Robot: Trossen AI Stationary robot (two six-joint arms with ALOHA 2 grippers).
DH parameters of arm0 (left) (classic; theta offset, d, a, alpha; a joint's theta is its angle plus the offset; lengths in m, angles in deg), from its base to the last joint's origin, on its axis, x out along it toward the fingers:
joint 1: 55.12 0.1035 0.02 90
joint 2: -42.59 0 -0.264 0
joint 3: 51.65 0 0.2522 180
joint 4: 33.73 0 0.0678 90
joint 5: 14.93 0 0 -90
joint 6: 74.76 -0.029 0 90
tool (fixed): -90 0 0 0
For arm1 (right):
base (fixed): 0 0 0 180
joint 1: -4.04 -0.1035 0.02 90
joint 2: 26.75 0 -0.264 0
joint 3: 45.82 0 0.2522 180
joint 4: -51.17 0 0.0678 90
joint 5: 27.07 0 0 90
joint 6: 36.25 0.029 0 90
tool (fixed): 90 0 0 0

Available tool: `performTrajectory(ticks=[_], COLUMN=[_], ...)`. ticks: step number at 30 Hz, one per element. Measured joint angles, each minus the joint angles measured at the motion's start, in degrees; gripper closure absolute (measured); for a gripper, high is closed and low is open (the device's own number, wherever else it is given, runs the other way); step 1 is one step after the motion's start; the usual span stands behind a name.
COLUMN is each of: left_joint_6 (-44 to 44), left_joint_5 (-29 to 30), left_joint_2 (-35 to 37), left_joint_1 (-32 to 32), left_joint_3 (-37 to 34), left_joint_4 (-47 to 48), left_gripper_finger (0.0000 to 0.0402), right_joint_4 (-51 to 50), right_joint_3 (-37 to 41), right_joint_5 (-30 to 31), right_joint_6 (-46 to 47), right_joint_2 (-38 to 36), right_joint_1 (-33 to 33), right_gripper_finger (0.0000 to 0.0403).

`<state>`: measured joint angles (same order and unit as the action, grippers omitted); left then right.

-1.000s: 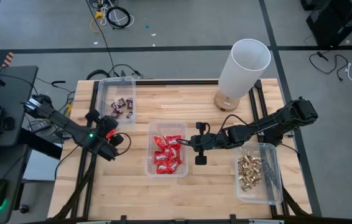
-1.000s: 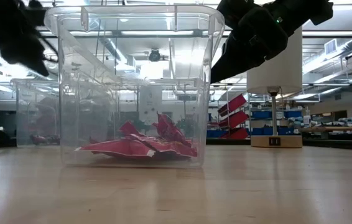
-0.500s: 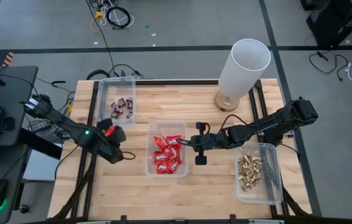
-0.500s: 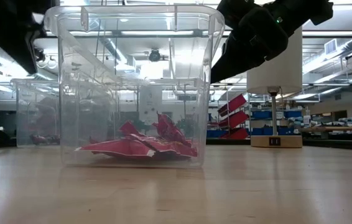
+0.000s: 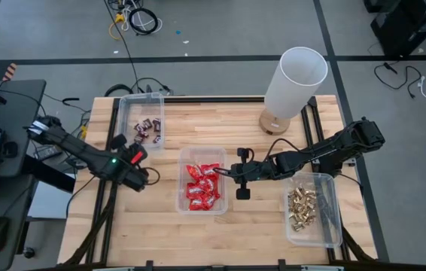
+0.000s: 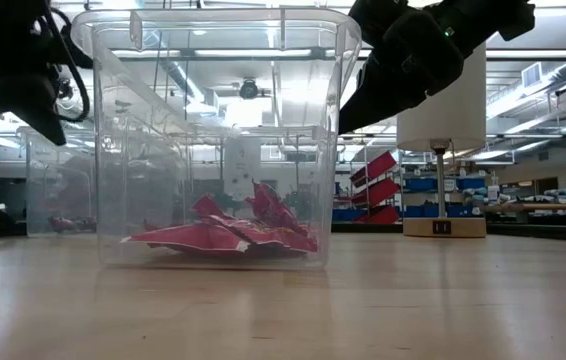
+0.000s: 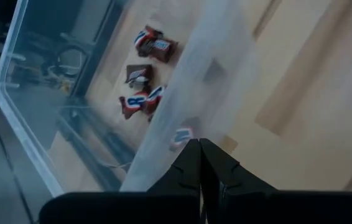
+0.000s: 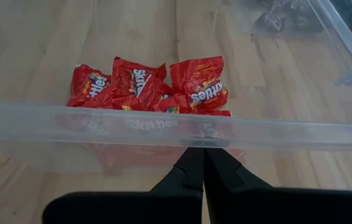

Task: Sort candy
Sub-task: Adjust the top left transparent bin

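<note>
Left gripper [image 5: 117, 141] closed, empty, just beside bin [image 5: 126, 102] holding dark mini bars [image 5: 147, 129]. Right gripper [image 5: 223, 172] closed, empty, at edge of middle bin [image 5: 182, 205] with red packets [image 5: 202, 185]. Gold pieces [image 5: 301, 207] in right-hand bin [image 5: 332, 218].

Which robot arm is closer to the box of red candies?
The right one, I think. Its shut end effector sits beside the clear plastic bin of shiny red candy packets; the left end effector is near the dark mini bars.
</note>
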<state>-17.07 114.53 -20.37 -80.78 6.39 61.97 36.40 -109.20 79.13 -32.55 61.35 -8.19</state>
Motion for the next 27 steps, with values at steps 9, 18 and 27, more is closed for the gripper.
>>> performTrajectory(ticks=[9,18,27], left_joint_6=[0.08,4.40,4.66], left_joint_5=[3.49,3.78,3.78], left_joint_2=[-0.02,0.00,0.02], left_joint_1=[2.83,6.47,9.24], left_joint_3=[-2.30,-2.24,-2.20], left_joint_4=[0.59,2.90,3.13], left_gripper_finger=[0.0402,0.0402,0.0402], right_joint_4=[0.01,0.01,0.01], right_joint_3=[0.00,0.00,0.00], right_joint_5=[-0.02,-0.02,-0.02], right_joint_6=[0.22,0.24,0.24], right_joint_2=[0.00,0.00,0.00], right_joint_1=[0.00,0.00,0.00], right_gripper_finger=[0.0403,0.0403,0.0403])
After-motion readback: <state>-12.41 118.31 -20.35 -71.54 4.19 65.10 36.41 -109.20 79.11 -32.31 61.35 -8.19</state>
